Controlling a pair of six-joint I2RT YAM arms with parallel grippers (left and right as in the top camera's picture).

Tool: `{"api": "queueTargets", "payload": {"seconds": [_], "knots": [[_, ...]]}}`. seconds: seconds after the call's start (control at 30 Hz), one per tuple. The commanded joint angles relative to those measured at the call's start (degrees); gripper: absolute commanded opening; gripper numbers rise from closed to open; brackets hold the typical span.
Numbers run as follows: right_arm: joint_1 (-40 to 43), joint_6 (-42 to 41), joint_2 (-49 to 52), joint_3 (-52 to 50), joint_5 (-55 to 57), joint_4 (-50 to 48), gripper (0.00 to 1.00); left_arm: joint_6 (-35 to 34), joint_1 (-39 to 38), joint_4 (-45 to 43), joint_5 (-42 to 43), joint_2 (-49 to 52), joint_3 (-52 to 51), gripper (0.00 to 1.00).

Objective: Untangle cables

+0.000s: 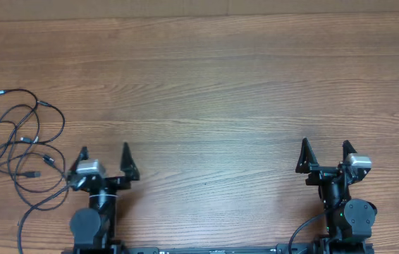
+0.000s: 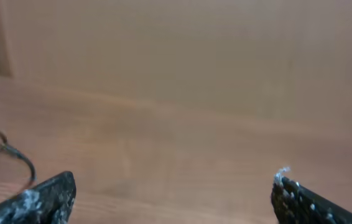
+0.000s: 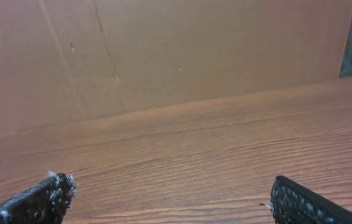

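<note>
Scene: We find two arms sitting low at the near edge of a bare wooden table point(image 1: 206, 77), with both wrists pointing toward the far side.
Cables: The cables point(image 1: 23, 152) lie in a loose tangle of black loops at the table's left edge. One silvery plug lies out at the far-left end, and some strands run off the left of the overhead view.
Left gripper: The left gripper point(image 1: 104, 149) has its fingers spread wide, with nothing between them.
Right gripper: The right gripper point(image 1: 325, 144) is likewise spread wide and empty, and its wrist view shows the wooden table and a tan wall behind it.
Key relation: The tangle lies just to the left of the left gripper, beside it rather than ahead. The tangle's long axis runs near to far.
Nearer arm: The left arm is much the nearer, and the right sits well apart across the table.
Our reading: We judge the untangling not yet begun. The opening reach should fall to the left arm, which would swing leftward onto an outer loop.
</note>
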State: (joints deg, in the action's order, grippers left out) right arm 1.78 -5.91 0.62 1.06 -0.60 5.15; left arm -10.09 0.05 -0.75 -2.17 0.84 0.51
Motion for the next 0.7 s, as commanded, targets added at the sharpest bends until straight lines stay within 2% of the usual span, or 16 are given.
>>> {"api": "queueTargets", "payload": {"seconds": [0.0,0.3,0.47,0.67], "knots": [[-0.3,0.2,-0.5,-0.6,0.5,-0.3,1.0,3.8,0.3,5.2,5.0,-0.7,-0.2,0.99],[-0.3,0.2,-0.5,-0.6,0.5,-0.3,1.0,3.8,0.2,4.9,6.6,-0.7,-0.2,1.0],[-0.3,0.2,-0.5,-0.6,0.5,-0.3,1.0,11.8,0.0,4.4,12.2,-0.7,-0.2,0.99],[-0.3,0.2,-0.5,-0.6,0.5,-0.3,1.0,14.1,-2.1,4.4,12.1,-0.7,-0.2,1.0]]}}
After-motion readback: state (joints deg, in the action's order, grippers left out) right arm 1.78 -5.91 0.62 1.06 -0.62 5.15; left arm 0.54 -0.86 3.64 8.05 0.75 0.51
